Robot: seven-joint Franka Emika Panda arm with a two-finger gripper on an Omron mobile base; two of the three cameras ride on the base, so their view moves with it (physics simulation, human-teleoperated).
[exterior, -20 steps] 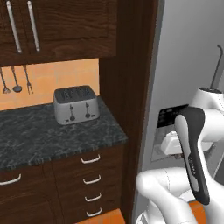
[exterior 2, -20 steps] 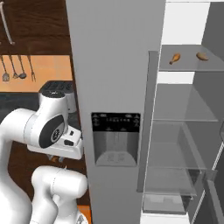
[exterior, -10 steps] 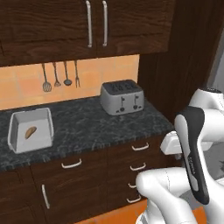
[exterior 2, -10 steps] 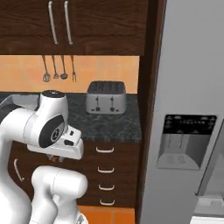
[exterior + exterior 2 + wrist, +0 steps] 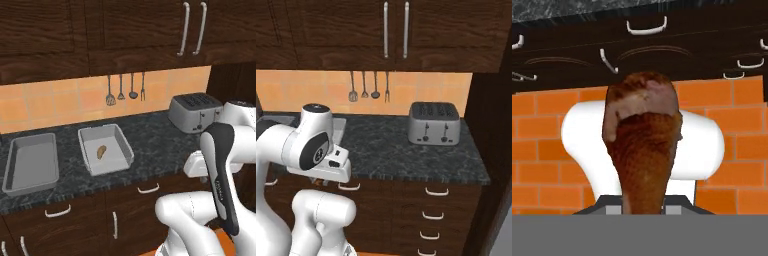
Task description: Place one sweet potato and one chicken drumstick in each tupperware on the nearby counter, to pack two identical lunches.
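Swinging away from the fridge, the base is now facing the counter (image 5: 150,135), where the right tupperware (image 5: 105,149) is holding a sweet potato (image 5: 101,151), while the gripper, clamped shut, is carrying the chicken drumstick (image 5: 643,150).

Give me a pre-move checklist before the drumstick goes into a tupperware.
1. Chicken drumstick held in the pincer: ok, it stands close before the hand camera, thick end away from it.
2. Right tupperware already has a sweet potato: ok.
3. Left tupperware free to receive food: ok, nothing lies in it.
4. Counter around the containers free of obstacles: ok; the toaster stands well to the right.
5. Pincer above a container: not ok, the hand view faces drawers and floor.
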